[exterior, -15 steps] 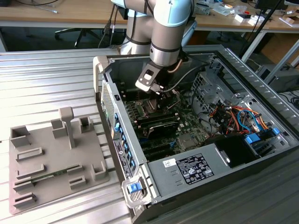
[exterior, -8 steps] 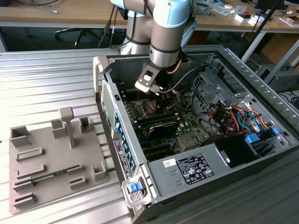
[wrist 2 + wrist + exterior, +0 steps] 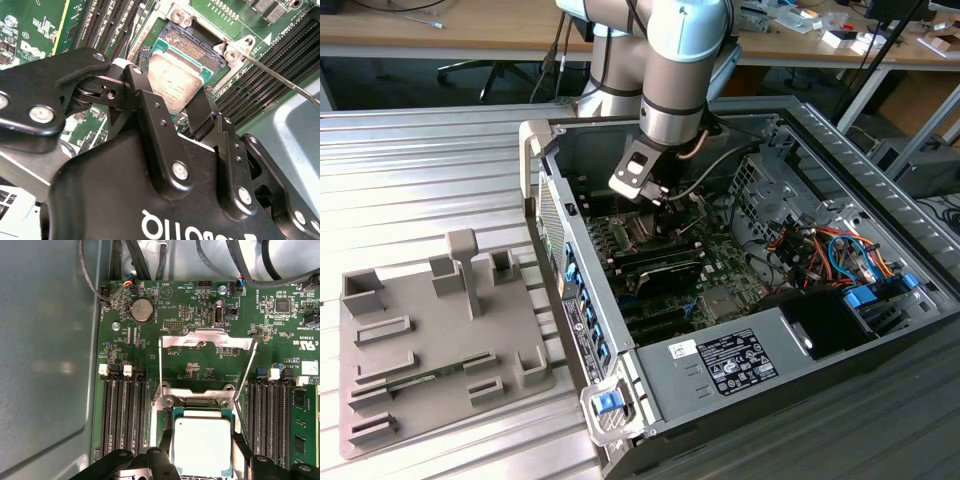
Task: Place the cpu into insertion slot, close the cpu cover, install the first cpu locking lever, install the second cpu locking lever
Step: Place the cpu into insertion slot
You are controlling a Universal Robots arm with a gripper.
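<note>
My gripper is shut on the cpu, a silvery square chip with a teal-green rim, one black finger on each side of it. The chip hangs slightly tilted just over the insertion slot, whose gold contact field shows beyond it. In the first wrist view the cpu lies between the fingers, and the cpu cover, a shiny metal frame, stands folded open past the socket. A thin locking lever sticks out, released. In the exterior view the gripper reaches down into the computer case.
Black memory slots flank the socket on both sides, and one green memory card is fitted. Cables and blue drive parts crowd the case's right side. A grey fixture tray lies on the table at the exterior view's left.
</note>
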